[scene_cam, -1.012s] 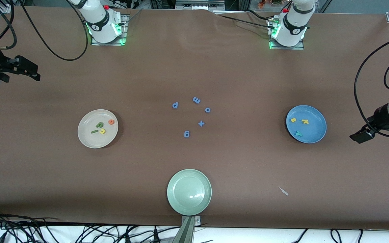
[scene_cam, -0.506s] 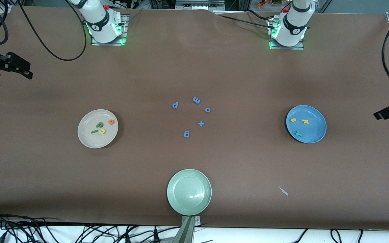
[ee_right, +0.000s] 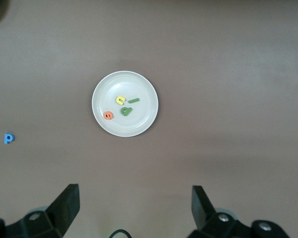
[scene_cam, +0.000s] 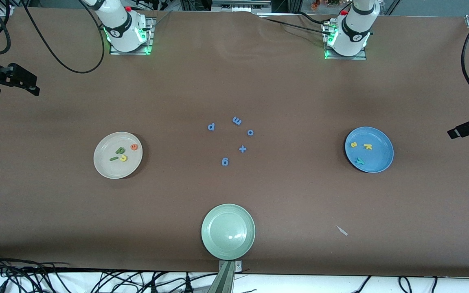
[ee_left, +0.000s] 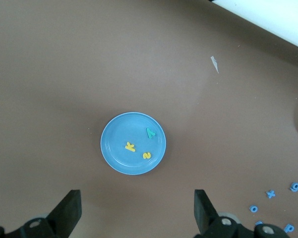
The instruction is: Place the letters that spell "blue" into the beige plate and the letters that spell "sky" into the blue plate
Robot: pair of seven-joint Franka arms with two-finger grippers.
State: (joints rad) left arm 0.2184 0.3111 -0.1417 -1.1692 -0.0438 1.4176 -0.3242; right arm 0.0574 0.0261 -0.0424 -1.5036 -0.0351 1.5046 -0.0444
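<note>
Two white robot arms stood on metal base plates lit by green lights, each with a black joint band, a red button and black cables; grippers were black.

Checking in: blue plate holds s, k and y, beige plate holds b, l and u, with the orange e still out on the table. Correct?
Not quite. The orange e already lies in the beige plate beside b, l and u, as the right wrist view shows. The blue plate does hold s, k and y.

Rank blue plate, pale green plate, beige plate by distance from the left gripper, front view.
Left gripper is open, up at the left arm's end of the table.
1. Blue plate: at that same end, holding s, k, y.
2. Pale green plate: mid-table, nearest the front camera.
3. Beige plate: at the right arm's end.
</note>
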